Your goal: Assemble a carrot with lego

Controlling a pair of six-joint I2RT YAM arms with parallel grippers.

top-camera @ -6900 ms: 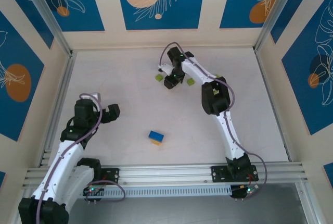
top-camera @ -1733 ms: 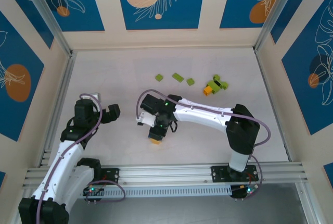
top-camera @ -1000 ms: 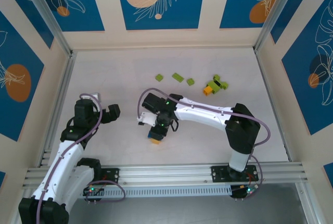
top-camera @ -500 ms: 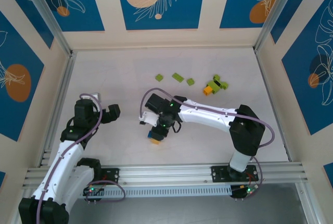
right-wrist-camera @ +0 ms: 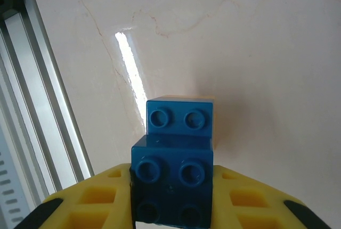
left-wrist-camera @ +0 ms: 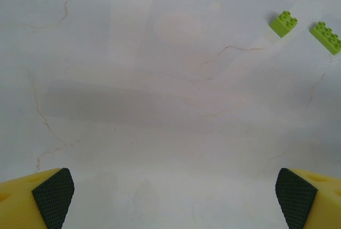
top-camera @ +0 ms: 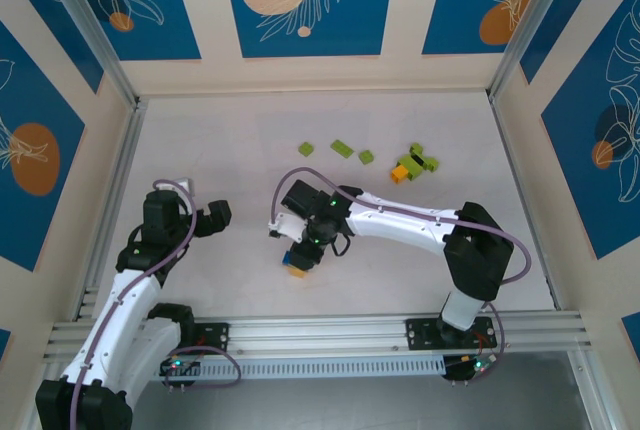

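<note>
Stacking step: right pincer (right-wrist-camera: 173, 207) pinching blue brick (right-wrist-camera: 173, 173) atop orange brick (top-camera: 297, 272); left pincer (left-wrist-camera: 174, 194) spread; next probably green bricks (top-camera: 343, 148), twelve o'clock.

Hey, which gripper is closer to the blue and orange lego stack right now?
Right. The right gripper is shut on a blue brick right at the blue and orange stack. The left gripper stands open well off to the stack's left, holding nothing.

Blue leaf-patterned wall panels (top-camera: 300, 0) surround a pale marbled table (top-camera: 230, 180).
</note>
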